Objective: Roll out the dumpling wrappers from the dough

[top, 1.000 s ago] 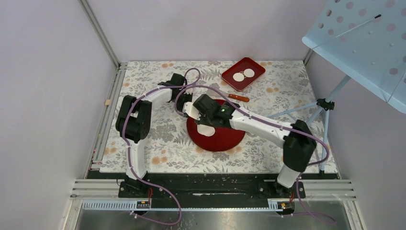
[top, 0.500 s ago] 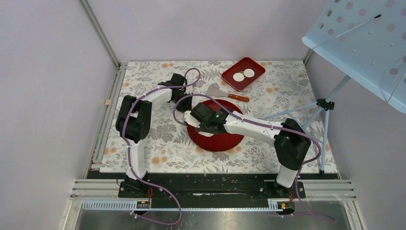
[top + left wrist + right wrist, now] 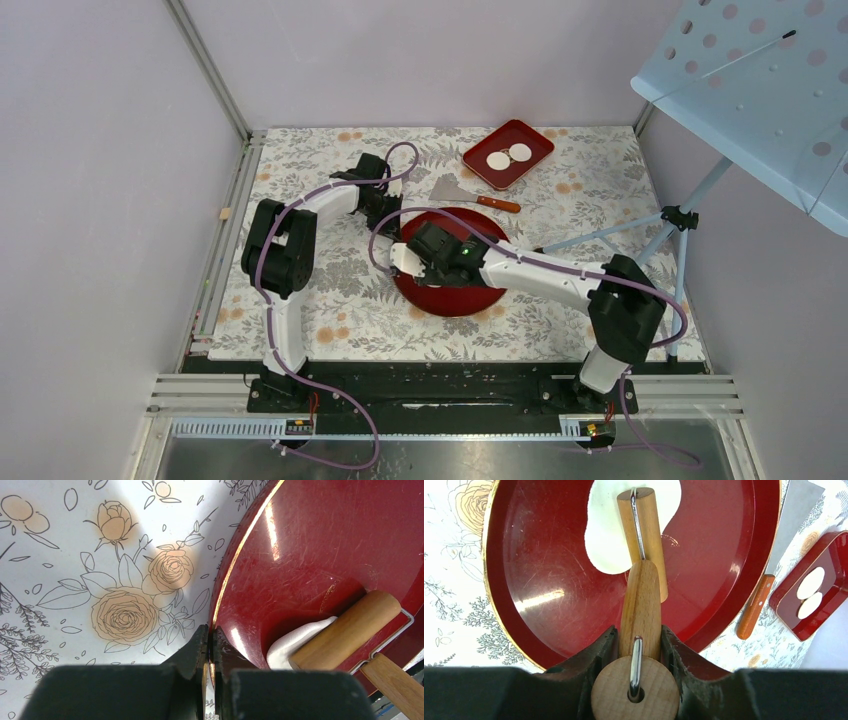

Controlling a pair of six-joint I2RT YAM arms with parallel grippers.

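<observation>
A flattened white dough patch [image 3: 606, 535] lies on the round red plate [image 3: 549, 595]. My right gripper [image 3: 639, 640] is shut on the wooden handle [image 3: 640, 610] of a small rolling pin. The pin's roller [image 3: 649, 540] rests on the dough. My left gripper [image 3: 210, 640] is shut on the plate's rim [image 3: 240, 555] at its back left, and the dough [image 3: 295, 640] and roller [image 3: 345, 630] lie just beyond it. Two round white dumpling wrappers [image 3: 498, 160] [image 3: 520, 152] lie in a small red tray [image 3: 535, 135] at the back. In the top view my right gripper [image 3: 415, 255] hides the dough.
A metal scraper [image 3: 455, 190] with an orange-brown handle lies between the plate and the small tray. A blue perforated panel [image 3: 760, 90] on a stand [image 3: 680, 215] overhangs the right side. The table has a floral cover and walls on the left and at the back.
My right gripper has shifted the rolling pin back and forth over the dough on the plate's left part. The dough patch, seen beside the gripper earlier, is now covered. My left gripper has stayed put.
</observation>
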